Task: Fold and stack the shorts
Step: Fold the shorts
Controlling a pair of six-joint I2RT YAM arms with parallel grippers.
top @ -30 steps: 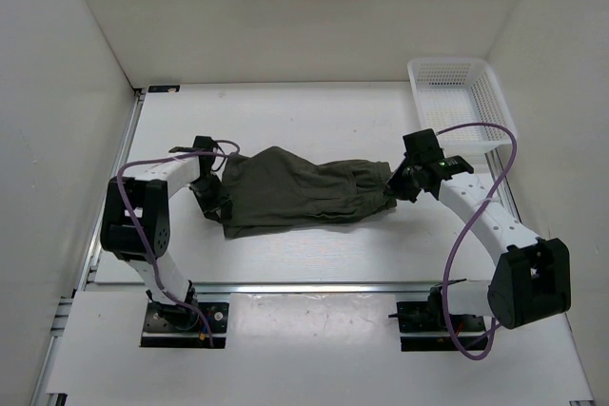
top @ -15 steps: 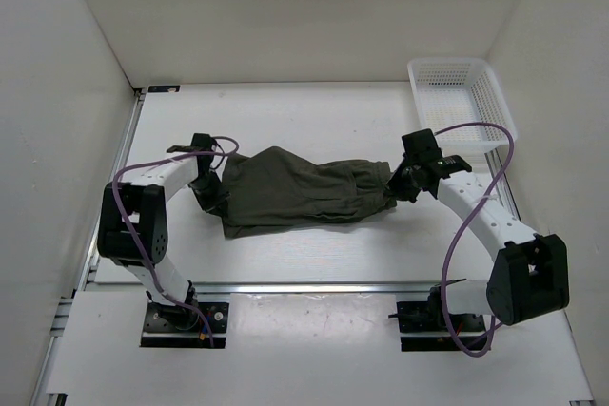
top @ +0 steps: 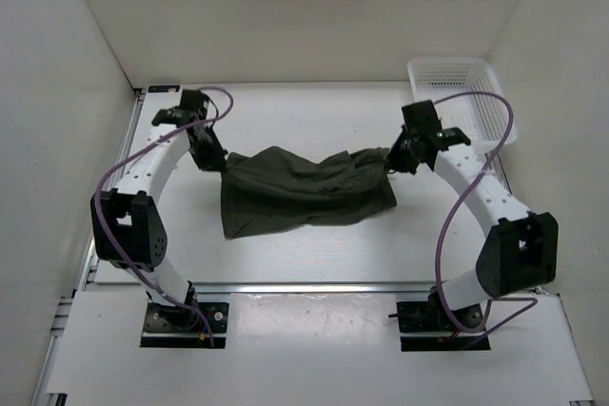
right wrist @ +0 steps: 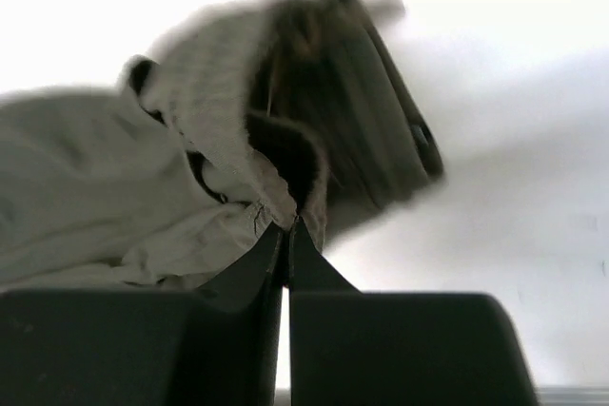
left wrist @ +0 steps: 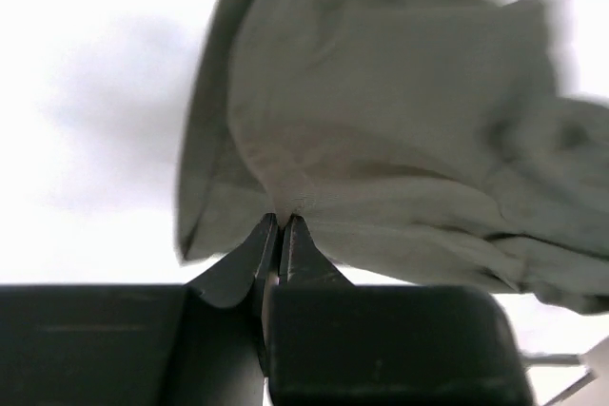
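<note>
Shorts (top: 304,192) of dark olive cloth hung stretched across the middle of the white table (top: 314,111), their far edge held up and their near edge draping down to it. Plain white walls (top: 304,16) closed the table in on three sides. A white mesh basket (top: 461,90) stood at the far right corner, well apart from the shorts. The left fingers (left wrist: 266,246) were pinched tight on the cloth at the left end. The right fingers (right wrist: 271,249) were pinched tight on a bunched fold at the right end.
</note>
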